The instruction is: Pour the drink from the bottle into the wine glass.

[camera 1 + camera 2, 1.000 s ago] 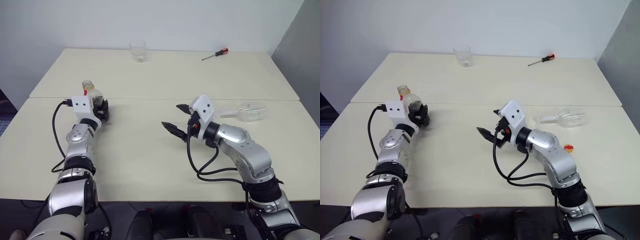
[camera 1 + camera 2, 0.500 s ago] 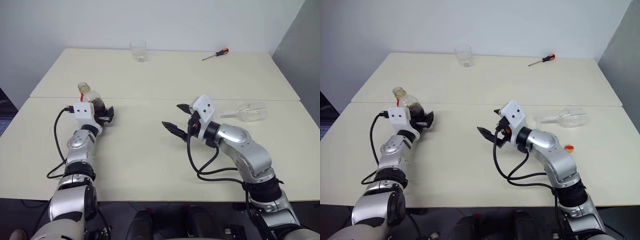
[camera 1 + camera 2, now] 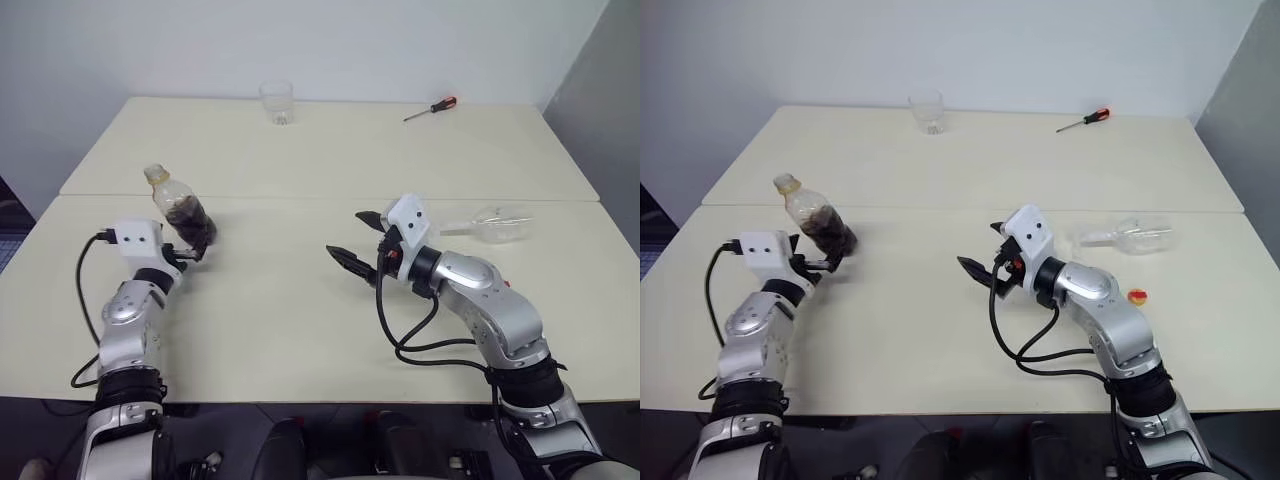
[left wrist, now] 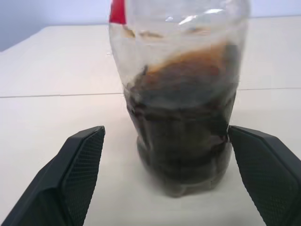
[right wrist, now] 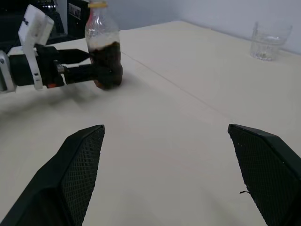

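Note:
The bottle (image 3: pixel 182 208) stands uncapped on the left of the table, with the dark drink (image 4: pixel 181 141) filling its lower half. My left gripper (image 3: pixel 196 249) is open, and its fingers (image 4: pixel 80 174) flank the bottle's lower body from the near side without gripping it. On the right of the table, the wine glass (image 3: pixel 497 222) lies on its side, empty. My right gripper (image 3: pixel 345 232) hovers open over the table's middle, empty, pointing left toward the bottle (image 5: pixel 105 55).
A clear tumbler (image 3: pixel 276 102) and a red-handled screwdriver (image 3: pixel 432 108) lie at the table's far edge. A red-and-yellow cap (image 3: pixel 1137 296) rests on the table beside my right forearm. A seam runs across the tabletop (image 3: pixel 300 300) behind the bottle.
My left gripper opened and let go of the bottle, then drew back toward me. The bottle stays standing on the table. My right arm has not moved.

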`<action>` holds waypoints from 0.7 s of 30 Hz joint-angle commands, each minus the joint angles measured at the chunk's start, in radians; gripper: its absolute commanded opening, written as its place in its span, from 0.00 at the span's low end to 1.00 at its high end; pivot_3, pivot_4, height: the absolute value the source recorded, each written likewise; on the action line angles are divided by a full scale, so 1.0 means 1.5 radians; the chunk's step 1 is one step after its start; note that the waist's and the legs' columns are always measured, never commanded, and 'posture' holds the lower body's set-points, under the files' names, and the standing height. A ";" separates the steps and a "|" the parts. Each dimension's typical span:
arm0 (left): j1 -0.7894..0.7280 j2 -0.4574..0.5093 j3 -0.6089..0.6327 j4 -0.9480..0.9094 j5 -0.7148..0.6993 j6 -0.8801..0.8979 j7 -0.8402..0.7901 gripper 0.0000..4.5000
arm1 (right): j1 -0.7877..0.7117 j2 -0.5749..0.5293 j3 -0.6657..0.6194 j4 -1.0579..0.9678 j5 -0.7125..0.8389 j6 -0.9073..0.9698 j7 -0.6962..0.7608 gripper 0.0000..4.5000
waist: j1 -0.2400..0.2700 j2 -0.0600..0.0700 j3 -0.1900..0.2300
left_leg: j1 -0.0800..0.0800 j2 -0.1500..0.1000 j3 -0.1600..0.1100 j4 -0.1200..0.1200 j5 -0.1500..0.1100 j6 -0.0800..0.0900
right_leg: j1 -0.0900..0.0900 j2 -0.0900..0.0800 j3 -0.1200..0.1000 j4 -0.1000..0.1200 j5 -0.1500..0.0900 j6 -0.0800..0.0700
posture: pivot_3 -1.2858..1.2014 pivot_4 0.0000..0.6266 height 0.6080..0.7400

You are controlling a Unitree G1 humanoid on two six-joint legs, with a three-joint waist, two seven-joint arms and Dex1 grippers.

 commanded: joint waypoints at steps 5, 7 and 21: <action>0.100 0.020 0.033 -0.244 -0.055 0.139 0.004 0.99 | 0.070 -0.031 -0.030 -0.067 0.009 -0.019 0.010 1.00 | 0.002 0.000 0.000 | 0.000 0.000 -0.002 0.000 0.000 0.000 | 0.001 -0.001 0.000 0.000 0.000 0.000 | 0.52 0.24 1.00; 0.114 0.015 0.023 -0.278 -0.061 0.165 0.000 0.99 | 0.089 -0.040 -0.039 -0.074 0.009 -0.020 0.008 1.00 | 0.004 0.000 0.000 | 0.000 -0.001 -0.002 0.000 0.000 0.000 | 0.001 -0.001 -0.001 0.000 0.000 0.000 | 0.52 0.24 1.00; 0.104 0.005 -0.068 -0.407 -0.107 0.286 -0.059 0.99 | 0.187 -0.049 -0.135 -0.157 0.006 0.029 -0.074 1.00 | 0.003 0.000 0.000 | 0.000 -0.001 -0.001 -0.001 0.001 -0.001 | 0.001 0.000 -0.001 -0.001 0.000 0.000 | 0.52 0.24 1.00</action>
